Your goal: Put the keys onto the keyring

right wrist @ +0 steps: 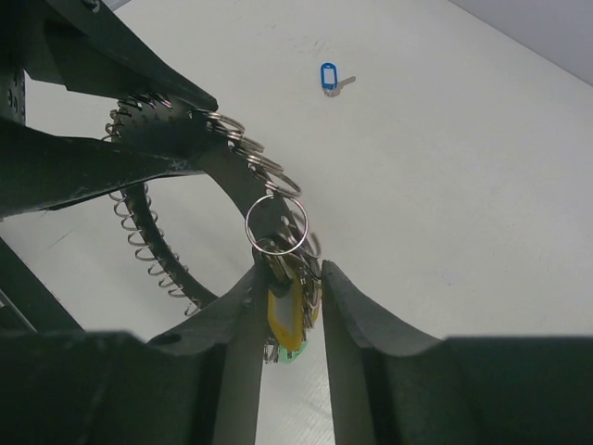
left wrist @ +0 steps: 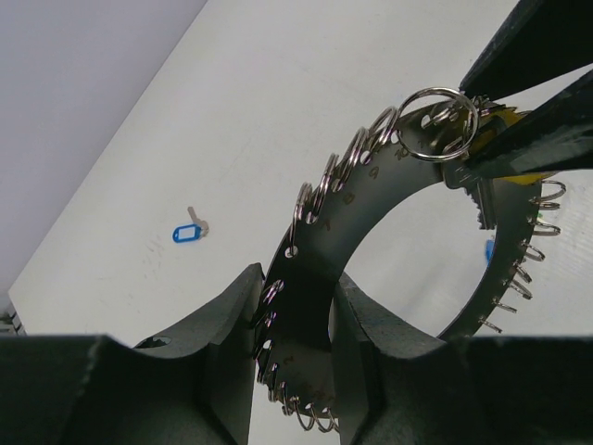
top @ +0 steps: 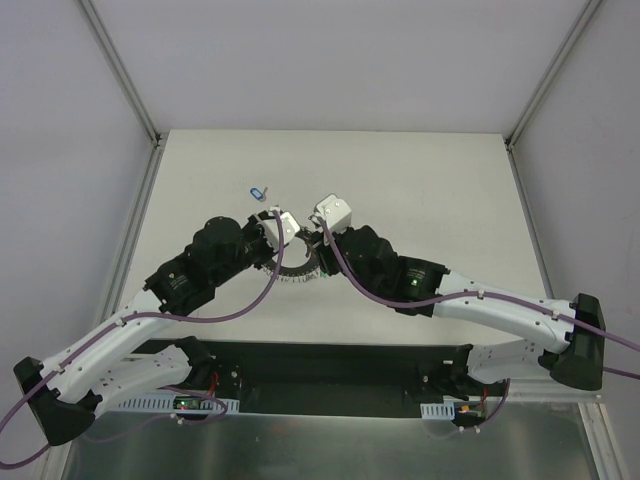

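Left jaws pinch flat band of keyring (left wrist: 371, 199), holding it on edge above tabletop (top: 430, 190). Right jaws closing on yellow-tagged key (right wrist: 281, 313) hanging from wire loop (right wrist: 247, 225) at ring's rim, green tag (right wrist: 293, 355) just below it. Blue-tagged key (left wrist: 188, 234) lies alone on tabletop, well apart from ring.

Left wrist view, upper centre: small pale characters stamped on the keyring (left wrist: 371, 199) face, spaced along its outer edge. Too small and tilted to read with certainty. Nothing else legible in any view.
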`<state>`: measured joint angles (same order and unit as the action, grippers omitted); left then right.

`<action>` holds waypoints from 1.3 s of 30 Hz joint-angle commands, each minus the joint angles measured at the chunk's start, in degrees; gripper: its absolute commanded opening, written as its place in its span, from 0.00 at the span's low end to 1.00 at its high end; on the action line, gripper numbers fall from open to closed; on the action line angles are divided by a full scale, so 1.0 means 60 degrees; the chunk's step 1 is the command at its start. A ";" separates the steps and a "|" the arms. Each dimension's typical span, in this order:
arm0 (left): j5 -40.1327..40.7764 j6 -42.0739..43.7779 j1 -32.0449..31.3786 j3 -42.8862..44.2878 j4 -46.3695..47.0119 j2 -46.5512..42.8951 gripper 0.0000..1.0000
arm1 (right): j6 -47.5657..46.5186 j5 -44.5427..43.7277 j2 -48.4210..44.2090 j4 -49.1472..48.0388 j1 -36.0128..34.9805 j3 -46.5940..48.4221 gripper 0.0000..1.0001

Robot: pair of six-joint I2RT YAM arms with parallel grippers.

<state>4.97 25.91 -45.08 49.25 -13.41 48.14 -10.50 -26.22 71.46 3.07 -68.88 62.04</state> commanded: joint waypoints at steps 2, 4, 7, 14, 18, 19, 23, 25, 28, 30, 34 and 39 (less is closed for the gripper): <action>-0.0140 -0.0188 -0.0148 0.0404 0.0243 -0.0289 0.00 | -0.0080 -0.0463 -0.0045 -0.0424 0.0098 0.0222 0.25; -0.0199 -0.0144 -0.0133 0.0346 0.0228 -0.0406 0.00 | -0.0182 -0.0523 -0.0220 -0.0351 0.0244 0.0192 0.14; -0.0432 -0.0056 -0.0148 0.0272 0.0170 -0.0523 0.00 | -0.0358 -0.0450 -0.0483 -0.0205 0.0552 0.0177 0.01; -0.0609 -0.0056 -0.0148 0.0228 0.0053 -0.0611 0.00 | -0.0871 0.0413 -0.0880 0.0103 0.1416 0.0280 0.01; -0.0463 0.0017 -0.0148 0.0243 -0.0006 -0.0568 0.00 | -0.0901 0.0838 -0.0997 0.0352 0.1709 0.0236 0.01; -0.0448 0.0061 -0.0148 0.0229 -0.0035 -0.0567 0.00 | -0.0901 0.1144 -0.1026 0.0439 0.1855 0.0236 0.01; -0.0419 0.0266 -0.0148 0.0126 -0.0065 -0.0611 0.00 | -0.1369 0.2418 -0.1231 0.0937 0.2076 0.0324 0.01; -0.0433 0.0296 -0.0148 0.0097 -0.0065 -0.0640 0.00 | -0.1822 0.3541 -0.1392 0.1274 0.2149 0.0411 0.01; -0.0623 0.0223 -0.0148 -0.0020 -0.0036 -0.0728 0.00 | -0.2247 0.4788 -0.1495 0.2005 0.2164 0.0834 0.01; -0.0813 0.0150 -0.0133 -0.0108 0.0037 -0.0801 0.00 | -0.2438 0.5217 -0.1481 0.2692 0.2135 0.1084 0.01; -0.1266 -0.0143 -0.0148 -0.0532 0.0315 -0.1021 0.11 | -0.2761 0.6285 -0.1510 0.3354 0.2135 0.1539 0.01; -0.1912 -0.0786 -0.0148 -0.0914 0.0550 -0.1446 0.24 | -0.3332 0.6889 -0.1247 0.4435 0.2149 0.2211 0.01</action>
<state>-5.91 24.69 -46.17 45.45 -12.14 41.36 -26.37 8.67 65.21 22.63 -56.12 69.71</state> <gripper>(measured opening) 0.176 0.034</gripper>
